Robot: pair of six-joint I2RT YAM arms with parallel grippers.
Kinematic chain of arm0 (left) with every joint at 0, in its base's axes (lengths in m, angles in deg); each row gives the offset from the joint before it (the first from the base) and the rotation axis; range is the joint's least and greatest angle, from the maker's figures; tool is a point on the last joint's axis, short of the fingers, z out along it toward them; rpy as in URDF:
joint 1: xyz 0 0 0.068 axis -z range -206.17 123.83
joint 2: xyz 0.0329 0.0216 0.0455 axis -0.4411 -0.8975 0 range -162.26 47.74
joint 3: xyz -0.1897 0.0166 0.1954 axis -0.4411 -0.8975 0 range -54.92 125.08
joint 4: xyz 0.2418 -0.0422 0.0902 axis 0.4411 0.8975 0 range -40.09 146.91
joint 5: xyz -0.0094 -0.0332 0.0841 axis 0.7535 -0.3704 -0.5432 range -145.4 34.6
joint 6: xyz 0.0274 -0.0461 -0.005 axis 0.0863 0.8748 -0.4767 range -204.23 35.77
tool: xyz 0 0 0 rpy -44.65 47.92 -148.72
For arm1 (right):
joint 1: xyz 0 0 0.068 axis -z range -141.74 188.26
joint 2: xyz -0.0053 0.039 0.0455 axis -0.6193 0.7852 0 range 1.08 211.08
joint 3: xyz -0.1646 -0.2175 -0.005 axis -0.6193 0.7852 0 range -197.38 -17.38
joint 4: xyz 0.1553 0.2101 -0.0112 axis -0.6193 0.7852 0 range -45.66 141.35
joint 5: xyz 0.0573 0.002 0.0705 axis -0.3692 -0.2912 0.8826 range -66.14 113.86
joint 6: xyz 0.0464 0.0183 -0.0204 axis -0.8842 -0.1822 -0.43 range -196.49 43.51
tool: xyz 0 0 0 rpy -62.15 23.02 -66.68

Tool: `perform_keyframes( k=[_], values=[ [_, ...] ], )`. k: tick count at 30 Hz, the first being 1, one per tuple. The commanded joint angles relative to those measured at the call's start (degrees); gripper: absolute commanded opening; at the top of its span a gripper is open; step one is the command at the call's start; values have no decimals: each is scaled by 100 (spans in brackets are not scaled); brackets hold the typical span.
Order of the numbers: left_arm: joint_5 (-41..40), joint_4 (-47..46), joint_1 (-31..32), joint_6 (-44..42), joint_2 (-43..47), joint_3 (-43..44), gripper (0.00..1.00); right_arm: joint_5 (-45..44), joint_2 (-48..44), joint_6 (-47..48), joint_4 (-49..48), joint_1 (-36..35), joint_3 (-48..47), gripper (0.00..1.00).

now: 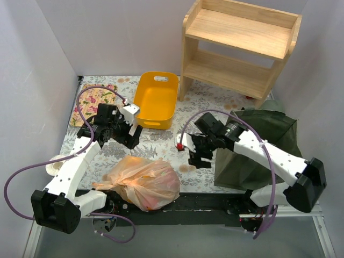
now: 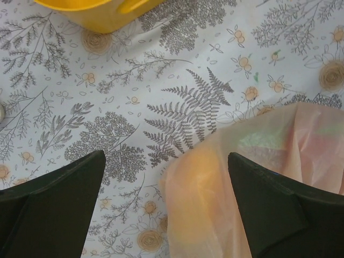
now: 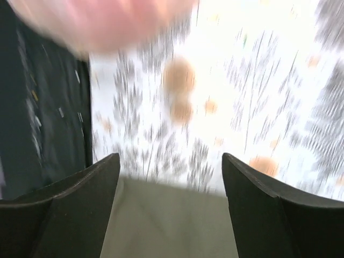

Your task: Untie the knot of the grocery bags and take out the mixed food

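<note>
A thin tan plastic bag [image 1: 144,183] lies on its side at the table's near edge, and red, orange and green shapes of the mixed food show through it. Its bunched end [image 1: 103,186] points left; I cannot make out the knot. My left gripper [image 1: 133,141] hovers just beyond the bag, open. In the left wrist view the bag [image 2: 252,161] fills the space beside the right finger [image 2: 285,209], and nothing is gripped. My right gripper [image 1: 196,159] is open to the right of the bag, at the green tote's edge. Its wrist view is blurred, with tote fabric [image 3: 166,220] between the fingers.
A yellow bin [image 1: 156,99] stands behind the left gripper, also at the top of the left wrist view [image 2: 102,13]. A wooden shelf [image 1: 236,45] is at the back right. The dark green tote [image 1: 258,148] slumps under the right arm. A floral mat [image 1: 95,102] lies at the back left.
</note>
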Motion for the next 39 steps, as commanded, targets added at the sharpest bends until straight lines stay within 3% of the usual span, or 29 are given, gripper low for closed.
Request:
perform_keyframes(
  k=[1,7,16,19,23,25,26,27,34,37,39],
  values=[
    [-323,-571,-6,481,1,264,98,1742,932,-615,-505,-7,-935,84],
    [-1245,-1080,-120,920,-17,247,98,2473,1944,-941,-786,-244,-1841,84],
    [-1555,-1186,-349,1018,282,-7,98,2851,2701,-1757,-1542,-675,-1921,85],
    [-2099,-1397,-393,1000,273,-235,98,2667,2921,-1995,-1788,-719,-1886,81],
    [-1802,-1363,-419,1000,194,-167,98,2333,2966,-1987,-1946,-781,-1789,37],
    [-1284,-1275,-419,1000,141,-53,98,2026,2835,-1926,-1999,-772,-1737,20],
    [-1134,-1153,-419,1000,115,61,98,1903,2764,-1769,-1973,-754,-1675,4],
    [-741,-1073,-419,957,97,149,98,1711,2694,-1654,-1938,-711,-1623,1],
    [815,-467,-420,588,-26,361,98,1551,2377,-1013,-1526,606,-1595,1],
    [1011,-212,-428,464,-61,247,98,1593,2351,-1011,-1411,888,-1868,1],
    [950,-158,-437,464,-87,151,98,1987,2220,-924,-1218,881,-1912,28]
  ],
)
